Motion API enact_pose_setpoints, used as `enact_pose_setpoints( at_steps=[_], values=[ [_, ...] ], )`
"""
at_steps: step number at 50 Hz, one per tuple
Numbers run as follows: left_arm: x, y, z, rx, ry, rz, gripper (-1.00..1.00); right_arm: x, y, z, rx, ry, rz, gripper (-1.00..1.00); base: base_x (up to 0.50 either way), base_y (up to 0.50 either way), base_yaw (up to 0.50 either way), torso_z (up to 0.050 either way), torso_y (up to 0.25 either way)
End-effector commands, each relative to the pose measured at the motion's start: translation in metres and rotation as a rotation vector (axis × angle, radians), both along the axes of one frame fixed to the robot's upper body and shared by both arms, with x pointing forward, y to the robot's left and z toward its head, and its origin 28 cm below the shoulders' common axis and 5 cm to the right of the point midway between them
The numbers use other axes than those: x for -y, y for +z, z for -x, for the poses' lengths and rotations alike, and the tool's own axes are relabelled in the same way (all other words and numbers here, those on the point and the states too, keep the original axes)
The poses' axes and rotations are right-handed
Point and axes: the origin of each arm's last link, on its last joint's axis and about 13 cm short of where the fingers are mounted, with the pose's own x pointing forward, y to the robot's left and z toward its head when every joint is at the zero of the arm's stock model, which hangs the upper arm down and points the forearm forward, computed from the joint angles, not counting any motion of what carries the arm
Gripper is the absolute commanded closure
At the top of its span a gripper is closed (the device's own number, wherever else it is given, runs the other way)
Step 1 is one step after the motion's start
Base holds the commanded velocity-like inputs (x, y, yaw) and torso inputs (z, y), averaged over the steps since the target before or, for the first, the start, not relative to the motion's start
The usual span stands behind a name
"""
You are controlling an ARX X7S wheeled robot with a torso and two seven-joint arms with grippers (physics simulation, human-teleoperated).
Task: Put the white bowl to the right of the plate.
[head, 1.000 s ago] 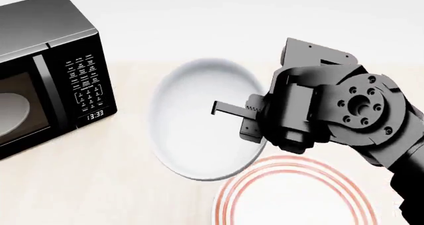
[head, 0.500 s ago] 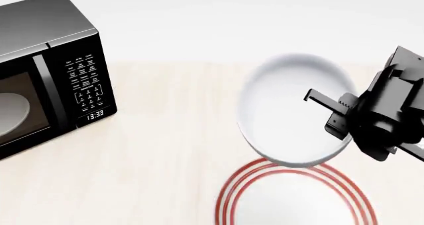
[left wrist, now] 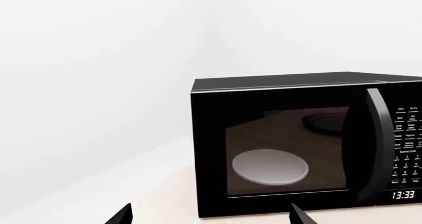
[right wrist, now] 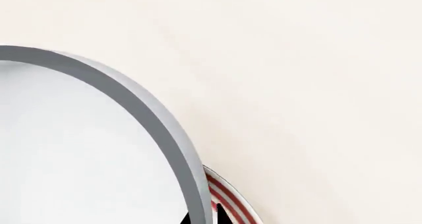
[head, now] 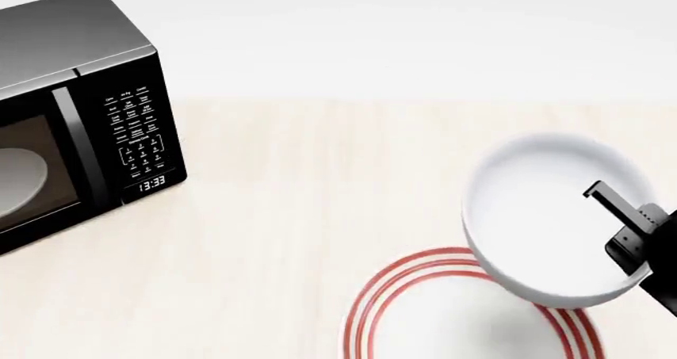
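White bowl (head: 545,228) hangs over the plate's (head: 465,311) right edge, pinched at its rim by the right gripper (head: 624,216). The left gripper's fingers (left wrist: 298,216) are spread apart, facing the black microwave (left wrist: 297,145).

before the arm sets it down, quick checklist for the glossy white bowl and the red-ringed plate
1. Grip: right gripper clamps the rim of the plain glossy white deep bowl: ok.
2. Bowl lifted off the light wooden table: ok.
3. Bowl clear of the flat red-ringed white plate: not ok, it overlaps the plate's far right edge in the head view.
4. Free table right of the plate: ok.
5. Left gripper out of the way, facing the black microwave: ok.
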Motion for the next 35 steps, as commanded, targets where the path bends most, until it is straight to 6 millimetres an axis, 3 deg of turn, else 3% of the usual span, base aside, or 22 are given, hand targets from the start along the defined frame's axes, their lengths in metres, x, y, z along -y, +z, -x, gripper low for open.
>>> enact_pose_setpoints(
  at_steps=[1, 8, 23, 35],
  values=[
    [0.001, 0.0, 0.0, -0.002, 0.0, -0.002, -1.0, 0.024, 0.004, 0.01, 0.037, -0.087, -0.081, 1.0, 0.0, 0.0, 0.0, 0.0, 0.0],
    [0.001, -0.001, -0.001, -0.005, -0.001, -0.006, -1.0, 0.04, 0.006, 0.019, 0.047, -0.128, -0.099, 1.0, 0.0, 0.0, 0.0, 0.0, 0.001],
    [0.002, -0.001, -0.001, -0.005, -0.001, -0.009, -1.0, 0.057, 0.036, 0.037, 0.111, -0.176, -0.086, 1.0, 0.0, 0.0, 0.0, 0.0, 0.0],
    [0.003, -0.001, -0.001, -0.006, -0.001, -0.013, -1.0, 0.065, 0.033, 0.045, 0.105, -0.213, -0.073, 1.0, 0.0, 0.0, 0.0, 0.0, 0.001]
  ],
)
